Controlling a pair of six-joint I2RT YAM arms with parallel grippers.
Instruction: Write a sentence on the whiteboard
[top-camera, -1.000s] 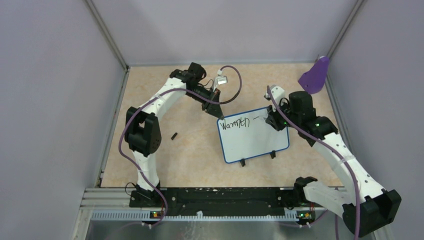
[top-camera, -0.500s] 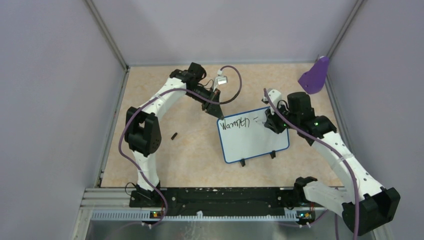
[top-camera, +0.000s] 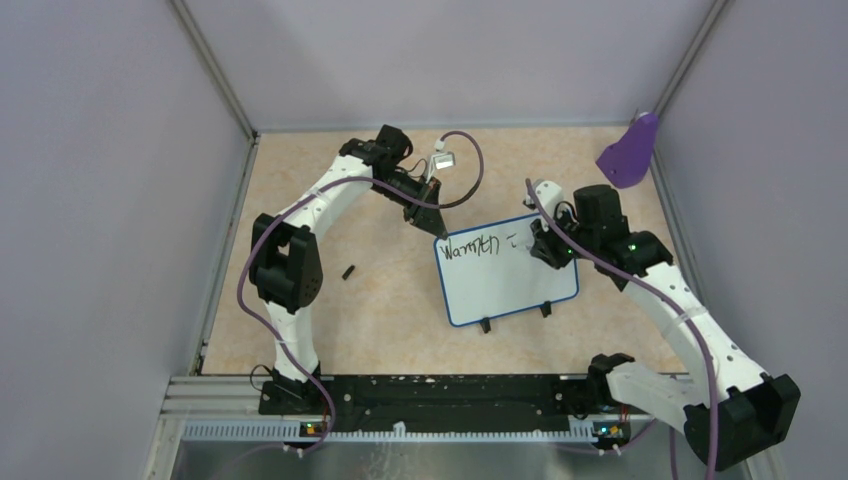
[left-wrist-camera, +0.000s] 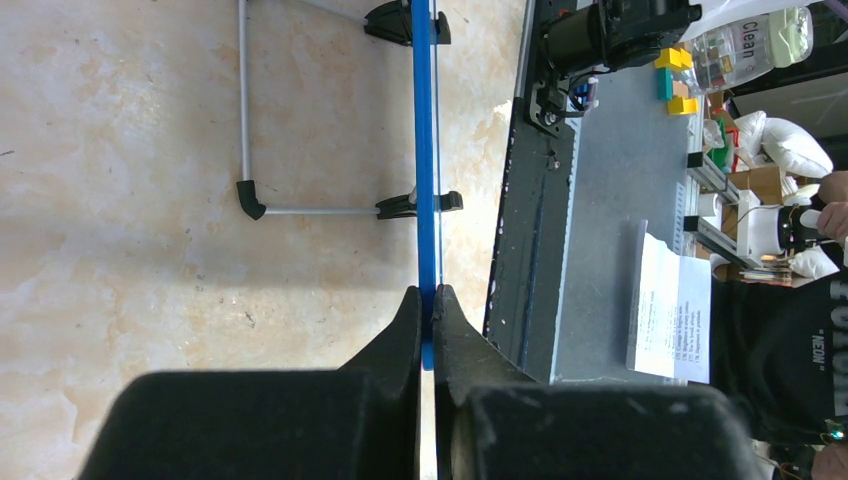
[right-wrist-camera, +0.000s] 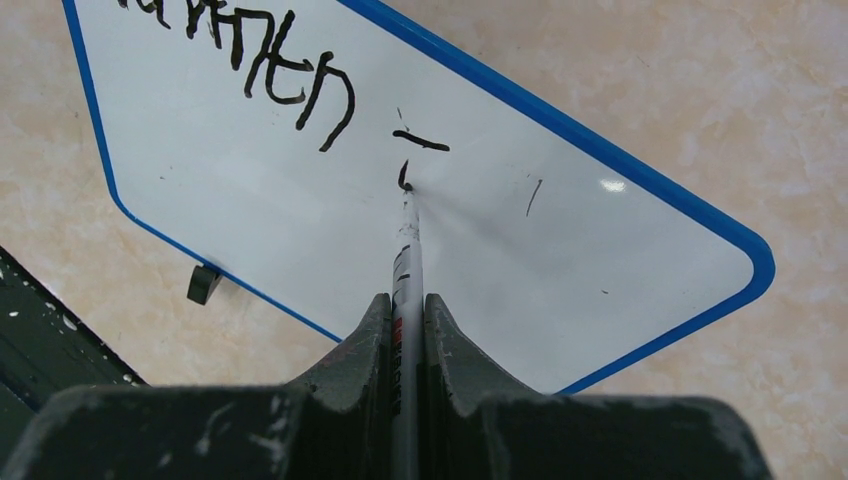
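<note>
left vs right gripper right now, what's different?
The left gripper pinches the blue rim of the whiteboard at its far left corner; the right gripper holds a marker instead. The left gripper sits at the board's edge; the right gripper is over its face, marker tip on the surface below a short dash. Both are shut.

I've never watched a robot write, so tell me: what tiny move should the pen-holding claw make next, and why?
Probably drag the tip of the thin white marker slightly further along the small blue-rimmed whiteboard: the right claw grips it with its tip on a barely begun black stroke beneath a short dash, after the first word.
</note>
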